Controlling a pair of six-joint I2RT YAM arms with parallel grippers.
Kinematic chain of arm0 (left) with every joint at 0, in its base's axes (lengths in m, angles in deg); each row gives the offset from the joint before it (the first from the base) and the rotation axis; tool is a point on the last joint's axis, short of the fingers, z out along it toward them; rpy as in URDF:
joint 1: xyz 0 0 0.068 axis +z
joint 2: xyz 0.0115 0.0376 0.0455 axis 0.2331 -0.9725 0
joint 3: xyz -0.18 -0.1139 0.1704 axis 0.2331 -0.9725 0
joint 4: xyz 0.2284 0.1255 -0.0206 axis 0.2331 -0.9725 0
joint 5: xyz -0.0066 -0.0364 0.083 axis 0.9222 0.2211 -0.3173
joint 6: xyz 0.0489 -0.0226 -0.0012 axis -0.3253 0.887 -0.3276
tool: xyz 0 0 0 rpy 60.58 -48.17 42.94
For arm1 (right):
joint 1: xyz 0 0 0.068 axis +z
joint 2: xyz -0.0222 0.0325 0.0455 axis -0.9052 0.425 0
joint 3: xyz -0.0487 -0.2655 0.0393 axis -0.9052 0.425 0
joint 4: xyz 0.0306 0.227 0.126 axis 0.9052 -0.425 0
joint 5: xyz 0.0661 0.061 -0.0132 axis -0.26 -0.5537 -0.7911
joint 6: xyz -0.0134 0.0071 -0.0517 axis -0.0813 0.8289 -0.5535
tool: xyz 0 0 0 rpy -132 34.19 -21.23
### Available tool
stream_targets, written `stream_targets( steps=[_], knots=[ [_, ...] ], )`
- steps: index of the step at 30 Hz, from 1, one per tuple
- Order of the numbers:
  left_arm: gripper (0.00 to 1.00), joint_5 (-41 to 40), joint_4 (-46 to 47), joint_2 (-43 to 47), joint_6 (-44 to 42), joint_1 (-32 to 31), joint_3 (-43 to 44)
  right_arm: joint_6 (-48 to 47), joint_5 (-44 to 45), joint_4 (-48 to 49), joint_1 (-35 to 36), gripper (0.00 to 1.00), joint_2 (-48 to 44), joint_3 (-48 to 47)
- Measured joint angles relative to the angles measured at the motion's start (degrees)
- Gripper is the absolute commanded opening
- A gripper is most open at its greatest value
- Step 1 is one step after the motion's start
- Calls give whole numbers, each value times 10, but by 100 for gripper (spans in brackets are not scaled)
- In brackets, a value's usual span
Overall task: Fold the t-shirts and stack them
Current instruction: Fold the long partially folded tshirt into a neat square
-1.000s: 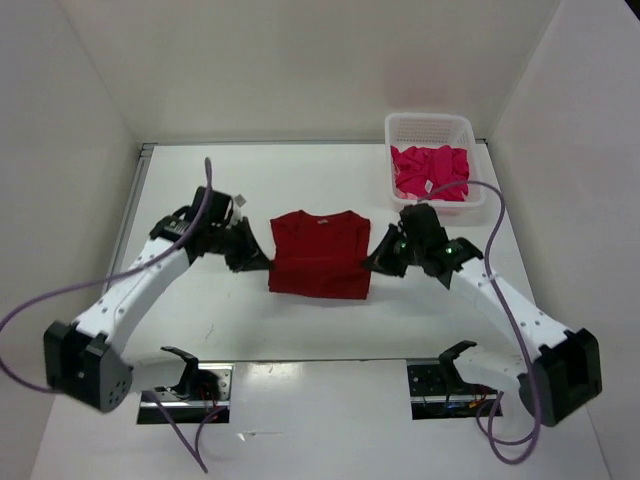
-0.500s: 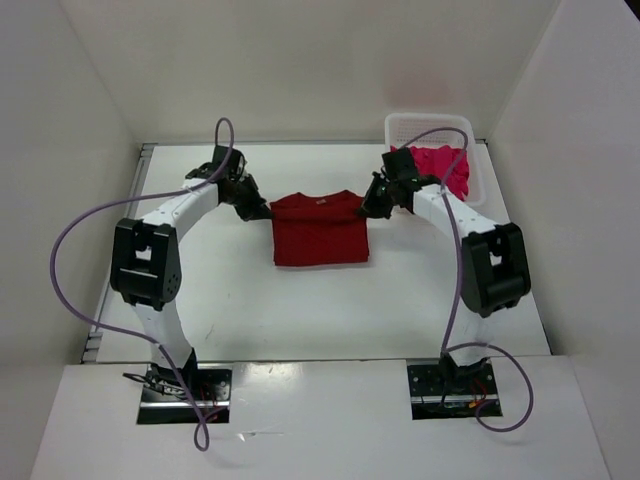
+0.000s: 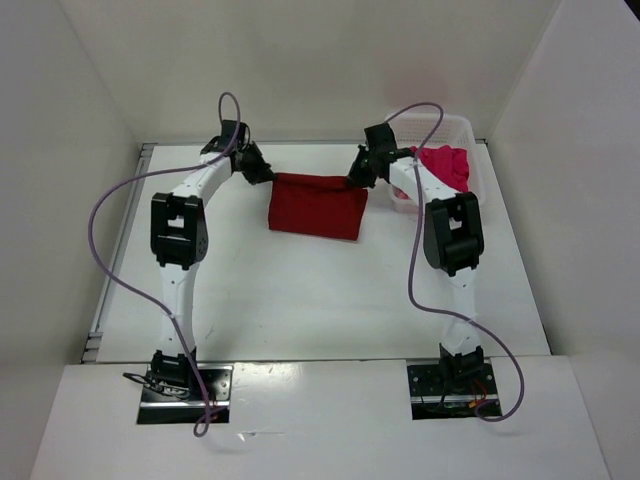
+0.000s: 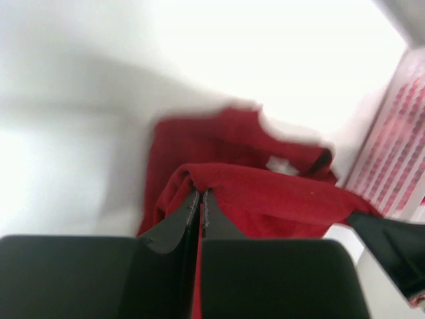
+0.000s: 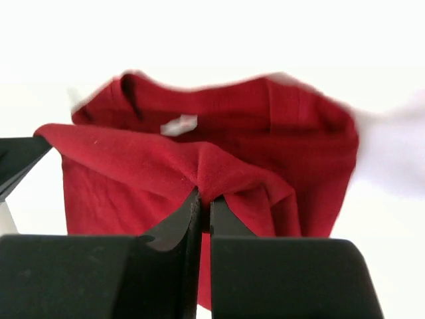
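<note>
Top external view: you're mid-fold, left gripper (image 3: 267, 177) and right gripper (image 3: 353, 180) each clamped on the dark red t-shirt (image 3: 318, 207); magenta t-shirt (image 3: 446, 165) lies unfolded in basket (image 3: 455, 120).

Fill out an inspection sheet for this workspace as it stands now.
Surface: white table, no stains seen.
Job's things: dark red t-shirt stretched between both grippers; magenta t-shirt bunched in the white basket.
Clutter: nothing seen.
Grippers: left gripper and right gripper each shut on the dark red t-shirt.
Cables: purple cables loop off both arms.
Surroundings: white walls on three sides.
</note>
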Motion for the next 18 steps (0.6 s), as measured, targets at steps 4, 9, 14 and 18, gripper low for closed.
stream_targets(
  steps=[4, 9, 14, 18],
  knots=[
    [8, 5, -31, -122, 2, -10, 199, 1, 35, -30, -2, 0, 56, -89],
    [10, 13, -48, -213, 14, -20, 340, 4, 66, -49, -4, 2, 84, -113],
    [48, 17, -75, -223, 12, -24, 342, 14, 85, -53, -5, 35, 83, -88],
    [69, 17, -96, -224, 8, -21, 350, 11, 92, -60, -5, 54, 80, -88]
  ],
)
